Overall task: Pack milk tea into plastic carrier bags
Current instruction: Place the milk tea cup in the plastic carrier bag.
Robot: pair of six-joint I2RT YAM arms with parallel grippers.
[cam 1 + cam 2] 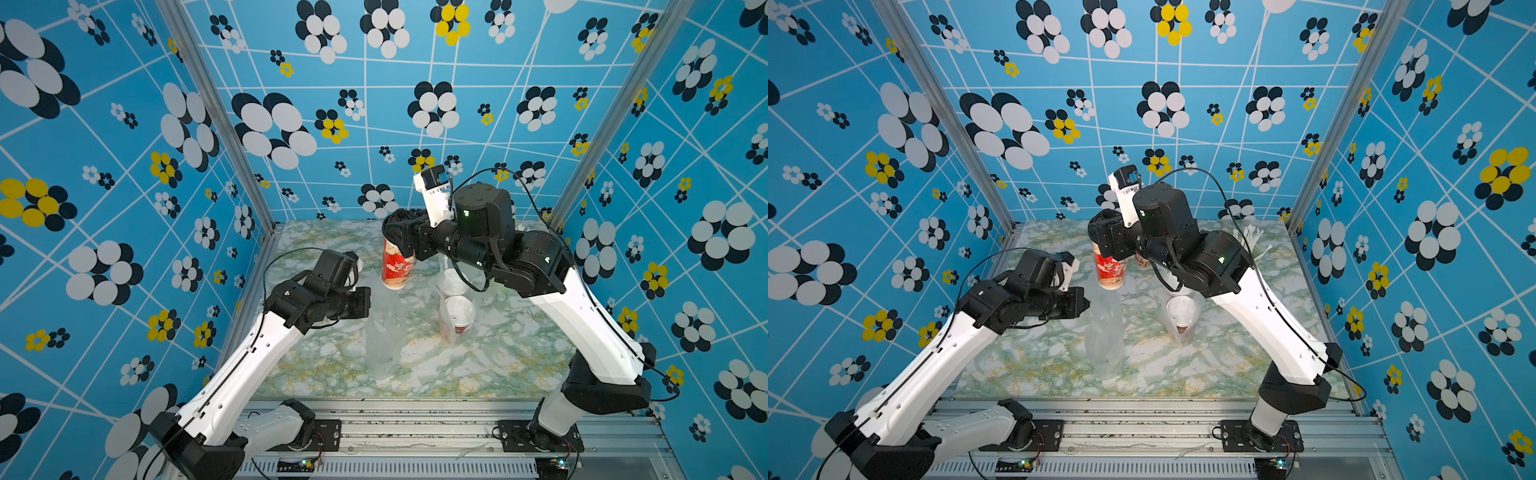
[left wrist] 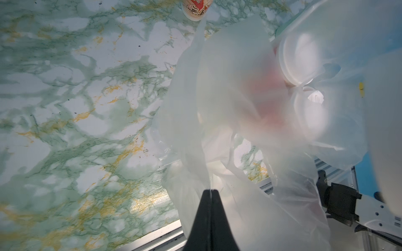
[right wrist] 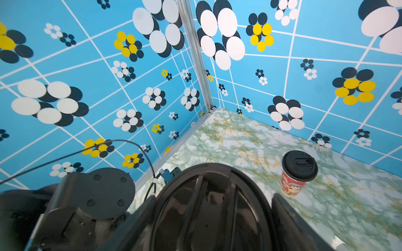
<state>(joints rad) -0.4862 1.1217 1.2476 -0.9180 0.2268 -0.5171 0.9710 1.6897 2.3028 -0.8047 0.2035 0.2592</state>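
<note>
Half done, I'd say. Right of centre in both top views, a thin clear plastic carrier bag (image 1: 457, 328) already holds two white-lidded red-print paper cups (image 1: 458, 309). At centre the second clear bag (image 1: 384, 332) is empty, its edge pinched in the left gripper's (image 2: 210, 194) closed jaws. The right gripper (image 1: 398, 245) has its jaws clasped round a black-lidded red cup (image 1: 397, 268) at that bag's upper end. The other black-lidded cup (image 3: 299, 173) stands at the back of the marble-patterned worktop (image 1: 519, 365), near some white wrapped straws (image 1: 1252, 239). The right arm overhangs the packed bag.
</note>
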